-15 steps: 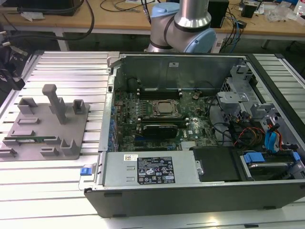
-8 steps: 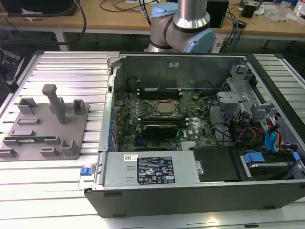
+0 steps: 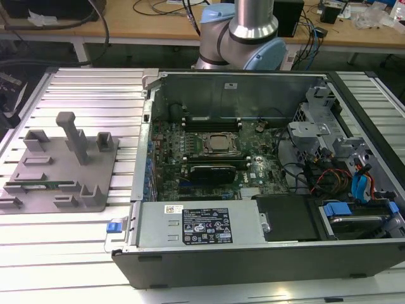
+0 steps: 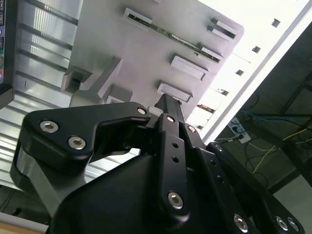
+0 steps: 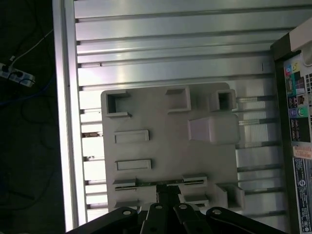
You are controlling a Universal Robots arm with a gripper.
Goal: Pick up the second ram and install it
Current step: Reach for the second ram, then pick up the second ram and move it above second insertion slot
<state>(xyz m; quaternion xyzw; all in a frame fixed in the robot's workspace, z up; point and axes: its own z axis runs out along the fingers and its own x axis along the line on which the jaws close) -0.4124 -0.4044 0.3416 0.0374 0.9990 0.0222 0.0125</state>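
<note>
— One slatted table [image 3: 88, 88]; what's on it?
— Biggest is the open computer case [image 3: 285, 266]. In the exterior view the arm [image 3: 253, 25] stands at its twelve o'clock and the grey tray [image 3: 50, 171] lies at its nine o'clock.
— And the gripper?
— The gripper [image 5: 168, 189] hangs above the tray, lined up with the stick's middle. It is closed, with nothing in it.
— The ram stick?
— The ram stick [image 3: 41, 185] lies in the slot along the tray's six o'clock edge.
</note>
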